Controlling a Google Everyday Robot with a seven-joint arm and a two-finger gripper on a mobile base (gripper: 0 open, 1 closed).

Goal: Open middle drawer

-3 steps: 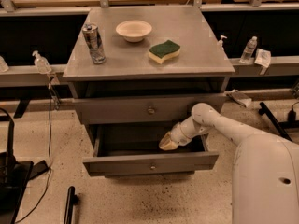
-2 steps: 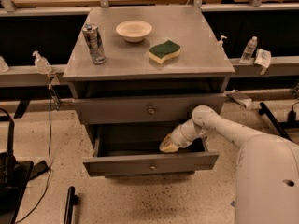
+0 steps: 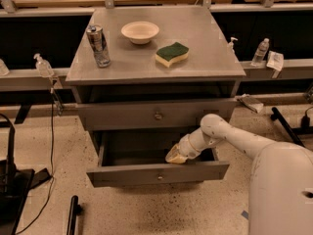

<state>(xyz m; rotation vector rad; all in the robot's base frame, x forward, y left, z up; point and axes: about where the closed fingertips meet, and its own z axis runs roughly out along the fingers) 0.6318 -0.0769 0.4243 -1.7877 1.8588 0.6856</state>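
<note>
Middle drawer stands pulled well out of the grey cabinet, second level down, its flat front hanging forward over the speckled floor and its small round knob dead centre on the front. The inside is dark and open to view from above. Down inside it goes the gripper, pale yellowish at the tip, sitting just behind the drawer front, right of the knob and on the inner side of the panel. The gripper is shut; whether it has hold of anything thin cannot be told from here. The white arm comes in from the right, bends at a rounded joint over the drawer's right edge and slopes down into the drawer.

Above, the uppermost drawer sits nearly flush, with its own knob in the middle. On the cabinet top: a metal can upright at the left, a pale bowl toward the back, and a green and yellow sponge just right of centre, all apart from one another.
</note>
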